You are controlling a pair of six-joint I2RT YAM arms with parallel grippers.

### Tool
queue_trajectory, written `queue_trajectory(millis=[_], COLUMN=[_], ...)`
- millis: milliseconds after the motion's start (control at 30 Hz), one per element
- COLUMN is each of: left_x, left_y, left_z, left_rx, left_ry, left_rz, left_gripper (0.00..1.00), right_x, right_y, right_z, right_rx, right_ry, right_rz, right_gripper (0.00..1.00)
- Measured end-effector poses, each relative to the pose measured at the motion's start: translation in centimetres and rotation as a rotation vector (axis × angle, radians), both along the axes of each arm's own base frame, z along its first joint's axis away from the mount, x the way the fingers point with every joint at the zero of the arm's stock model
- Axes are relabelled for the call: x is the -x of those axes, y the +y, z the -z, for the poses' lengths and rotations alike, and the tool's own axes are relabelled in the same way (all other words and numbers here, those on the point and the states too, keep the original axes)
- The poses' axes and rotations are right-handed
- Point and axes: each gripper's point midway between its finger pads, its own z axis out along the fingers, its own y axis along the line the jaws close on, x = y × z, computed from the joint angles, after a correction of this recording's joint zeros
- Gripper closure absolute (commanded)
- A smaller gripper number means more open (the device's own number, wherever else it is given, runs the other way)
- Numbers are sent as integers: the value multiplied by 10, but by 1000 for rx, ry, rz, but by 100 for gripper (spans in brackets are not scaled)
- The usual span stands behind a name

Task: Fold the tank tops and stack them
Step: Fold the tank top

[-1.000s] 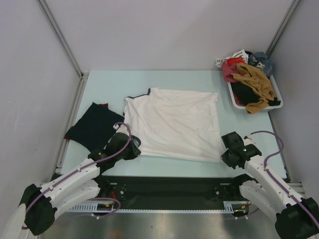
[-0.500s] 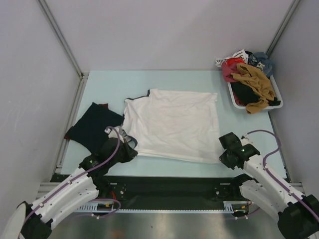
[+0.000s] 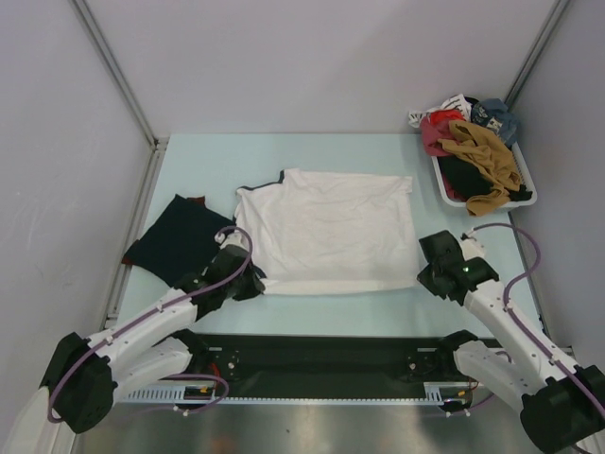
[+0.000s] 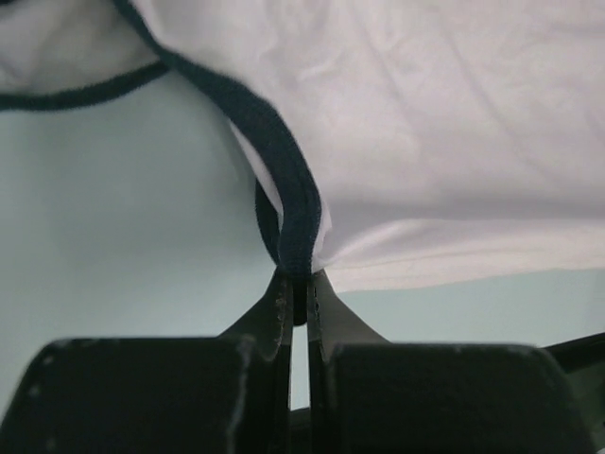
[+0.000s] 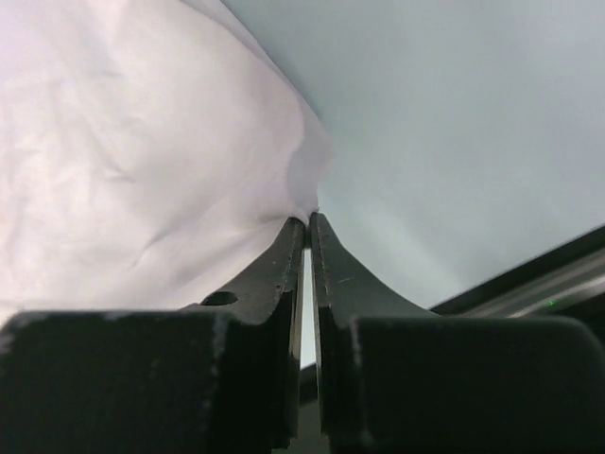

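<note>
Centrally on the pale mint-green desk (image 3: pixel 198 161) lies the soft white tank top (image 3: pixel 326 227) with navy trim, spread flat, its near hem running fairly straight between the two arms. At the near-left corner of that top the left tool (image 4: pixel 298 282) is clenched on the navy-trimmed edge, with the cloth pinched between its black fingers. At the near-right corner the right tool (image 5: pixel 307 227) is clamped on the white hem in the same way. Just left of the white top sits the dark navy tank top (image 3: pixel 180 238), folded into a rough square, with a bit of maroon trim at its far corner. To the far right of the white top and well apart from it, a white plastic tray (image 3: pixel 529 184) holds a heap of red, tan, black and blue clothes. Bare desk shows beyond the top's far edge, to its right, and in a narrow band along its near hem up to a black strip (image 3: pixel 321 345). Plain grey walls (image 3: pixel 312 57) close in the far side and both flanks.
</note>
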Motion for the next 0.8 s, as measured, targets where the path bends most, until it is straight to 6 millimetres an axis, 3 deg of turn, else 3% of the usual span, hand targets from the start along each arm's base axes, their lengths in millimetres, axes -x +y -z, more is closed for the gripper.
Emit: queue_trajectory(millis=[133, 367, 800], left_x=[-24, -62, -110], left_y=[-5, -4, -6], left_z=[-19, -40, -38], left_rx=[7, 15, -37], left_ry=[-38, -78, -52], left_rz=[-14, -60, -80], left_gripper=[100, 100, 100], right_x=[-28, -69, -126], right_y=[-2, -6, 0], right_z=[-14, -18, -15], right_rx=[32, 78, 109], right_ry=[-30, -32, -71], right_rz=[-14, -48, -129], right_gripper=[93, 94, 95])
